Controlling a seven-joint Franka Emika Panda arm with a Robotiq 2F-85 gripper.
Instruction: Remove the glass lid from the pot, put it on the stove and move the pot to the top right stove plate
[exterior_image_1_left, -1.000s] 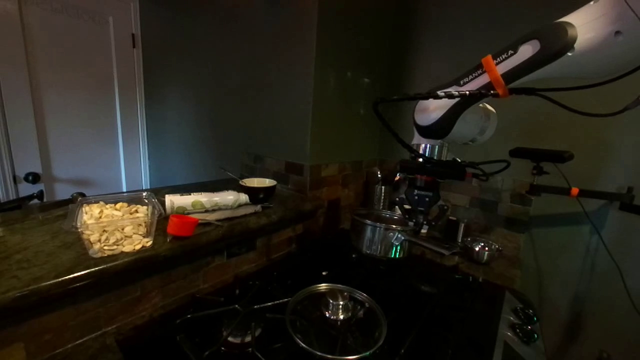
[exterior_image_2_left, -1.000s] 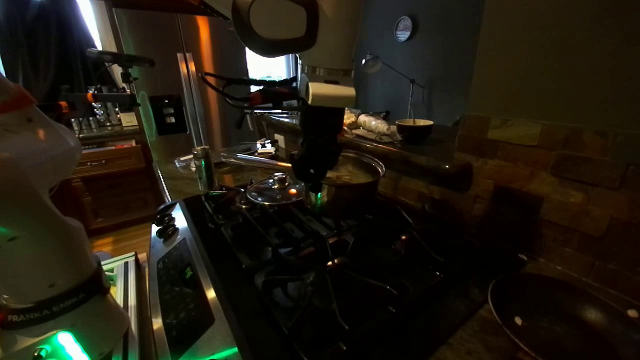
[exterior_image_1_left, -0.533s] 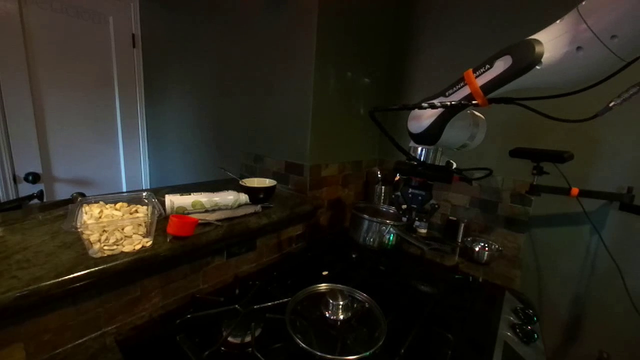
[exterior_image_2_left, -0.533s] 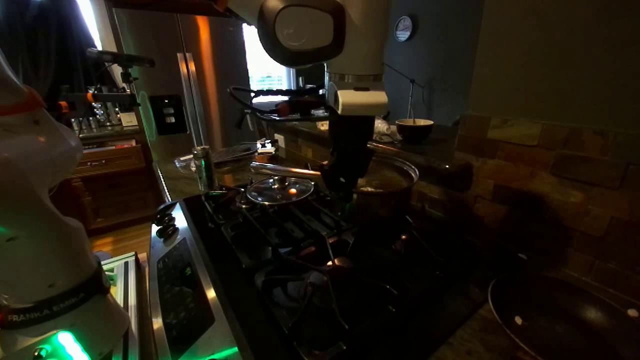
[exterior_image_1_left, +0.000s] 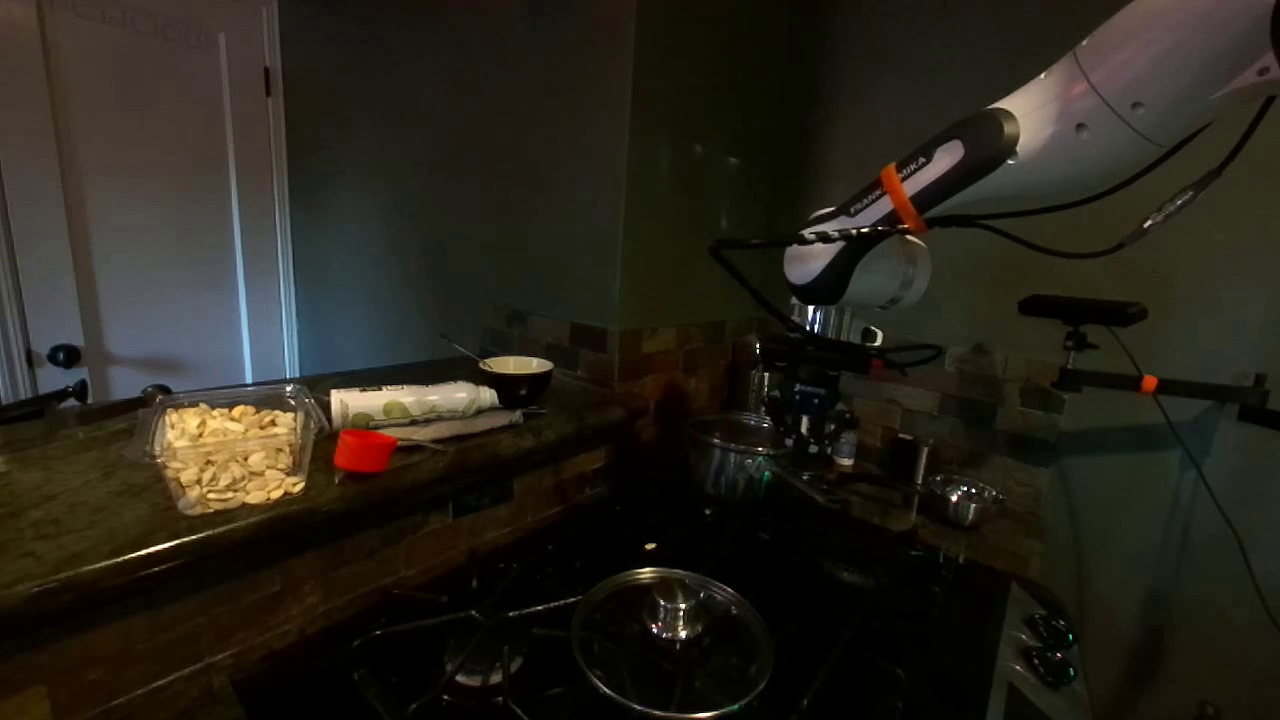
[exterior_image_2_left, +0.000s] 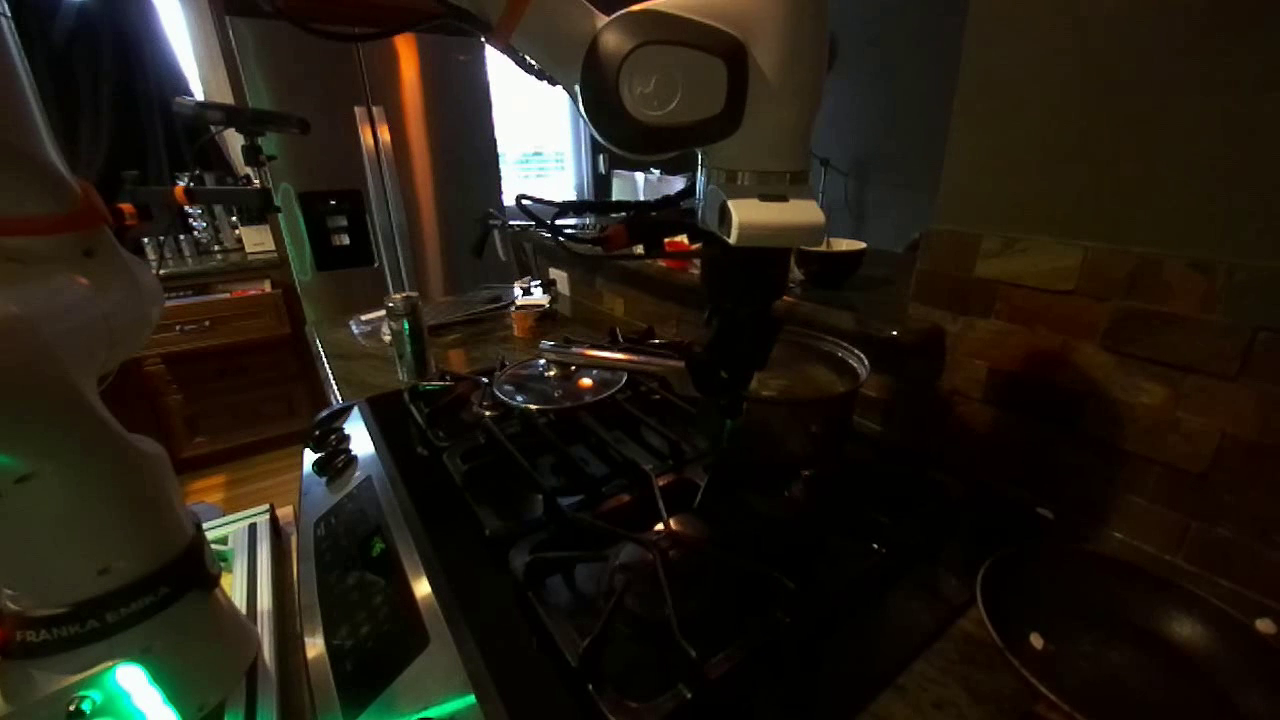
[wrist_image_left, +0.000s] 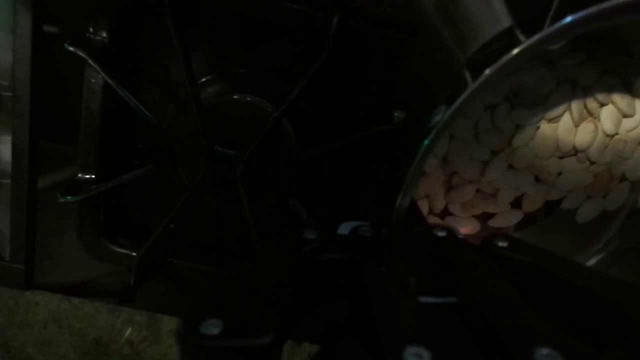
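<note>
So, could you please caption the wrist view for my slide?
Wrist view: pale oval pieces in the lidless pot at right, the dim stove at left.

Open air lies above the glass lid (exterior_image_1_left: 672, 640); the pot (exterior_image_1_left: 732, 465) crowds the pincer (exterior_image_1_left: 808, 452).

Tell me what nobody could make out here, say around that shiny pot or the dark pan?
Gripper: its fingertips are lost in darkness in every view.
Pot: shadow hides whether its base touches the stove, in both exterior views.
Pale pieces inside it: cut off by the wrist view's right edge.
Dark pan: cut off by the right and bottom edges of an exterior view.
Bowl: its own wall hides the bottom, both exterior views.
</note>
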